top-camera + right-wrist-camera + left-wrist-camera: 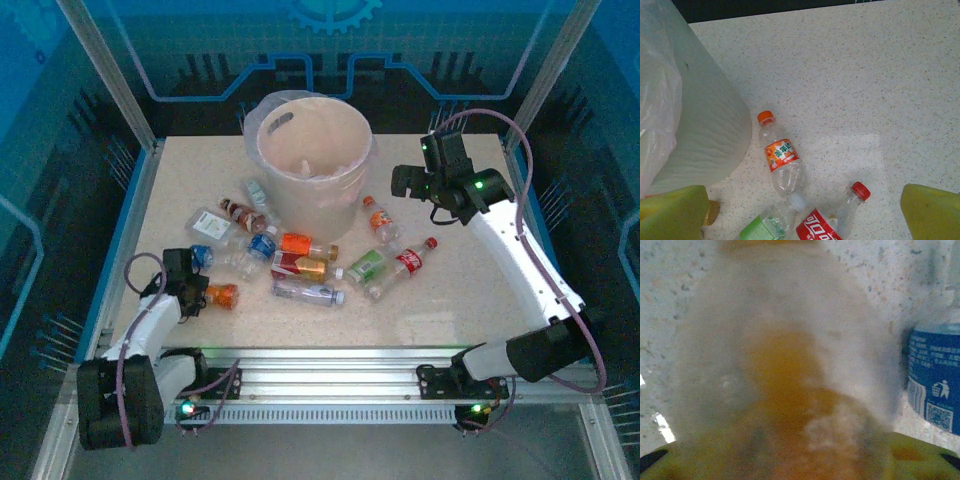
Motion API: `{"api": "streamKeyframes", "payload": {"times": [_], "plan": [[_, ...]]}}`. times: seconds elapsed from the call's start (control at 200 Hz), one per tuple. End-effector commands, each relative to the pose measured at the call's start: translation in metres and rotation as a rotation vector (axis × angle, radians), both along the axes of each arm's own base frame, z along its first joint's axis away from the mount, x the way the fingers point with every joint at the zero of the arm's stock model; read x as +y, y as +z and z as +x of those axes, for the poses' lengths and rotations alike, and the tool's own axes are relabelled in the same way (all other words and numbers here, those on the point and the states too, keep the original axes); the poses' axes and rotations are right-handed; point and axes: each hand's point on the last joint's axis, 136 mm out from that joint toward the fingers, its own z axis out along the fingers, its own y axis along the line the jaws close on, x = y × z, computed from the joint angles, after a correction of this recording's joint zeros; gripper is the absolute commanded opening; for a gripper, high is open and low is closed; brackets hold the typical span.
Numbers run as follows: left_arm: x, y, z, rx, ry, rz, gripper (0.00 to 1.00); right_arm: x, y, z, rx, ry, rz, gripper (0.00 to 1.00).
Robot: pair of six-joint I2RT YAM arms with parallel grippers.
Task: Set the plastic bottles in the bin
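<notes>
Well, the left fingers (925, 457) sit low over the counter (470, 290) with an orange bottle (785, 380) pressed close between them; clenched or not, I cannot tell. A blue-labelled bottle (935, 385) lies just beside them. The right fingers (932, 212) hang spread wide and empty, the bin (705, 135) beside one finger and a red-capped cola bottle (832, 220) below between them.

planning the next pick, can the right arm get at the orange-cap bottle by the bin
Probably yes. The right arm's open fingers hang above the orange-cap bottle, which lies on the table, apart from the bin. The green-label bottle's cap sits close to its base but leaves both sides free.
</notes>
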Motion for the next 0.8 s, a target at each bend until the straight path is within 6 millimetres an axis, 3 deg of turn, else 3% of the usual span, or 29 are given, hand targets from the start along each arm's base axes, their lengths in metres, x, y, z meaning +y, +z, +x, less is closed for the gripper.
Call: {"api": "streamKeyframes", "payload": {"times": [0.0,0.18,0.41,0.595,0.795], "plan": [[0.009,0.002,-0.013,-0.003,0.060,0.032,0.45,-0.001,-0.004,0.006,-0.002,-0.019,0.016,1.00],[0.025,0.046,-0.017,-0.100,0.088,0.147,0.37,0.000,-0.005,0.007,-0.003,-0.019,0.018,1.00],[0.038,0.122,-0.004,-0.270,0.045,0.288,0.33,-0.001,-0.006,0.006,-0.003,-0.026,0.020,1.00],[0.035,0.194,0.028,-0.466,-0.057,0.364,0.31,-0.002,-0.006,0.006,-0.012,-0.036,0.028,1.00],[0.014,0.275,0.078,-0.715,-0.223,0.395,0.27,-0.003,-0.008,0.006,-0.014,-0.045,0.033,1.00]]}}
